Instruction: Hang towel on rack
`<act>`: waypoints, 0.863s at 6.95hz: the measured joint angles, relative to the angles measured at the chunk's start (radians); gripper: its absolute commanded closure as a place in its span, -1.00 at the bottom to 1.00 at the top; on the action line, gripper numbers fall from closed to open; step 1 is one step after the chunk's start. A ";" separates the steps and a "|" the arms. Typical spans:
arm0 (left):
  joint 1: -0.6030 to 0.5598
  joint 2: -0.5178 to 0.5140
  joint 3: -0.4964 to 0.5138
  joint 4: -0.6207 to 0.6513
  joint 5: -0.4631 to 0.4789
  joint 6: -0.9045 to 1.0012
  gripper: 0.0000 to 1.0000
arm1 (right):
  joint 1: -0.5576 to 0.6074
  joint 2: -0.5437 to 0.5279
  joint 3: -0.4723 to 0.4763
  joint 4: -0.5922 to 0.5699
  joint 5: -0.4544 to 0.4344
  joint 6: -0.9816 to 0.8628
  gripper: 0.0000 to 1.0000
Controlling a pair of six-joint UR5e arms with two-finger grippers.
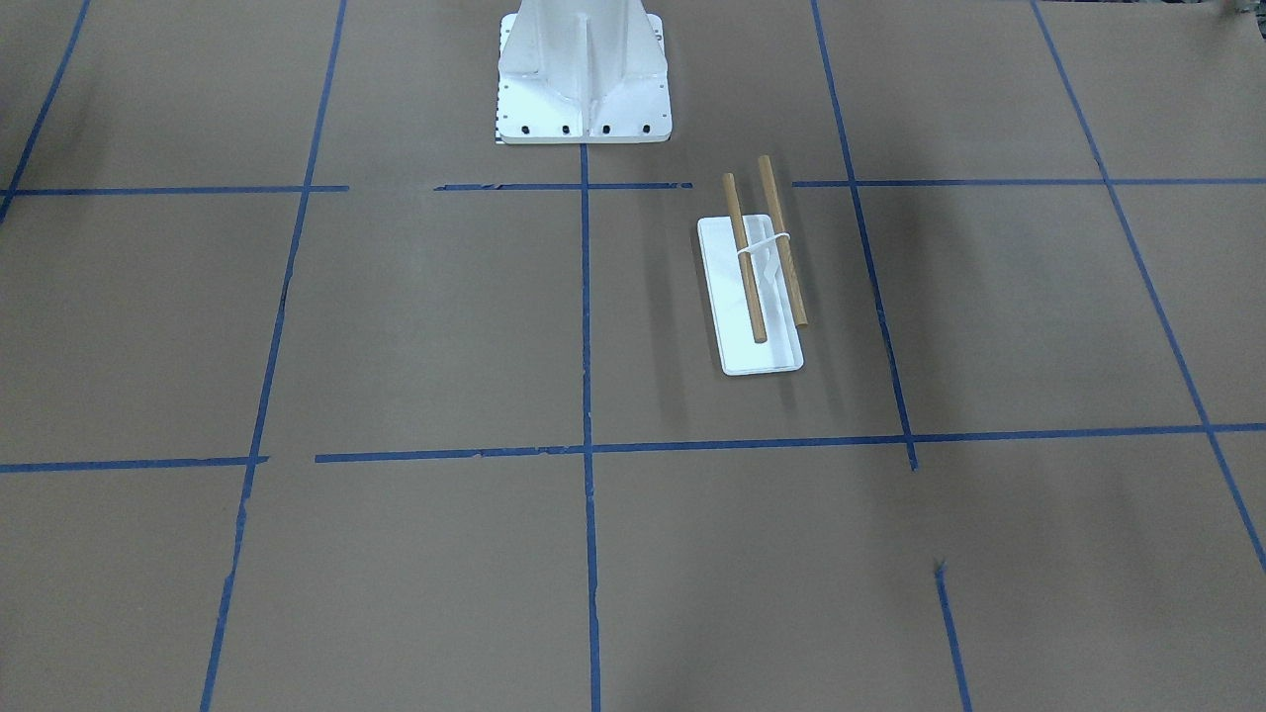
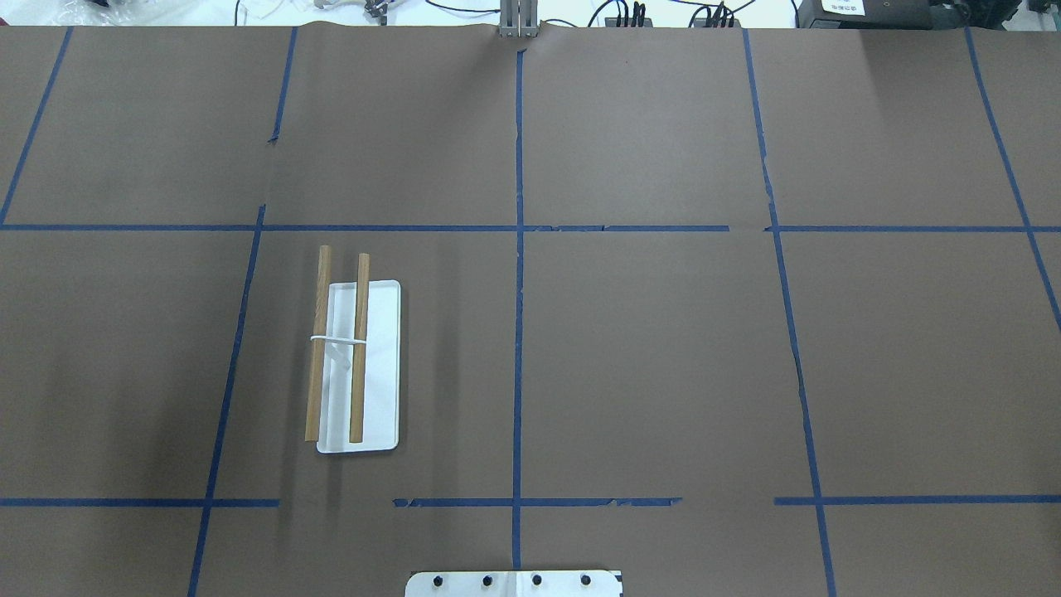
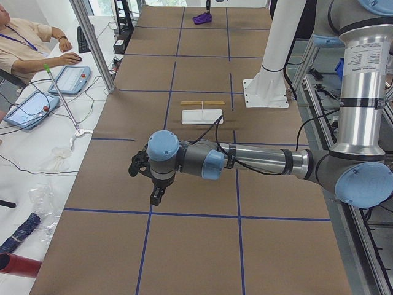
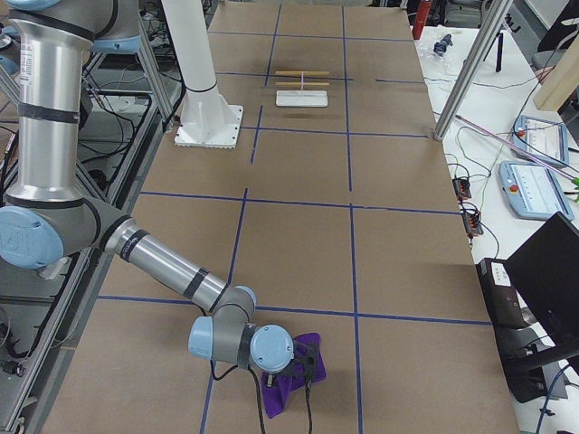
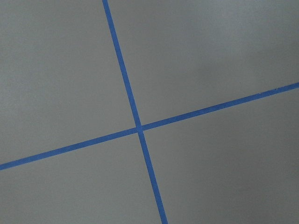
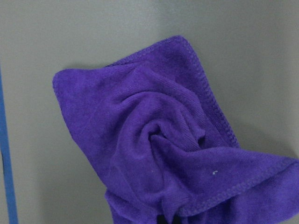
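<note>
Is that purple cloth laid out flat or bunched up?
Bunched up. In the right wrist view the towel is crumpled, deep folds swirling toward its middle, its stitched edge bent.

Even, diffuse overhead light; soft faint shadows on brown table [image 2: 663, 373]; frames sharp, no glare.

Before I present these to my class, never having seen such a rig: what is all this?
Two robot arms work at a table covered in brown paper with blue tape lines. Two pictures look down on it, two look along it from its ends, two come from wrist cameras. On it stands a small rack: white base, two wooden rods. A crumpled purple towel lies far from it. The right gripper is down at the towel; it appears to grip it. The left gripper hangs over bare paper.
</note>
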 measured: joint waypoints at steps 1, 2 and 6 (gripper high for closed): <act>0.000 -0.001 -0.001 0.000 0.000 0.000 -1.00 | 0.026 -0.006 0.042 -0.003 0.045 0.001 1.00; 0.000 -0.003 -0.002 0.000 0.000 0.001 -1.00 | 0.065 -0.025 0.121 -0.019 0.077 0.003 1.00; 0.001 -0.085 -0.061 0.007 0.000 -0.034 -1.00 | 0.108 -0.069 0.639 -0.432 0.092 0.057 1.00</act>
